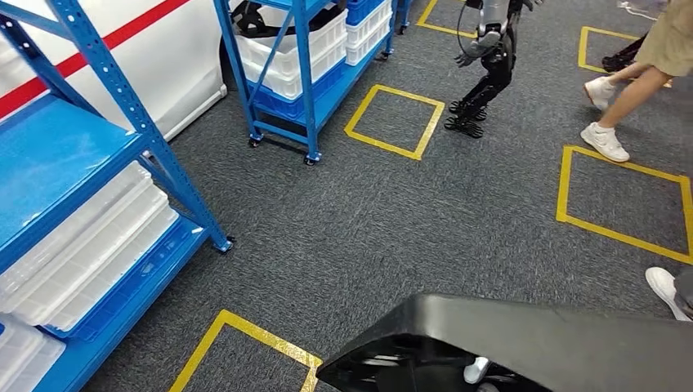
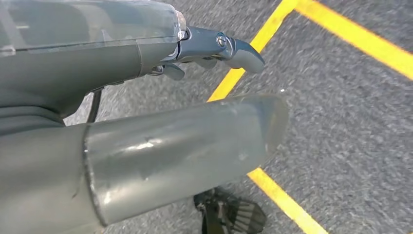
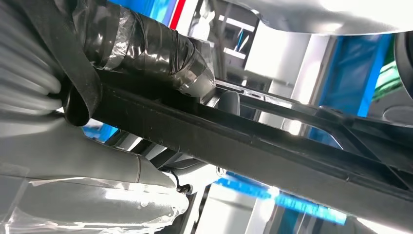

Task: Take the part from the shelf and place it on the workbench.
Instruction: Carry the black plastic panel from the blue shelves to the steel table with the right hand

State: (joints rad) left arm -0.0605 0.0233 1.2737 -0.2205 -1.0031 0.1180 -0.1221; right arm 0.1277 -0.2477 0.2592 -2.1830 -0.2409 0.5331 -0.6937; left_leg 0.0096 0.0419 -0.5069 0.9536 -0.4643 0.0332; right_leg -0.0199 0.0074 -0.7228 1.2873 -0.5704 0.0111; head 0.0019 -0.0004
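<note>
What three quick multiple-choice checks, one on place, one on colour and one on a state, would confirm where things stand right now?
1. Where is the black part?
A. On a blue shelf
B. On a workbench
C. Low in front of the robot, over the carpet

2. What colour are the tape squares on the floor?
A. Yellow
B. Red
C. Green

3. What is the left robot hand doing?
A. Gripping the part
B. Holding nothing
C. Pressing on a white tray

Answers:
1 C: the black part sits above the carpet, gripped by the right robot hand.
2 A: the tape squares are yellow.
3 B: the left robot hand has its fingers apart over bare carpet.
</note>
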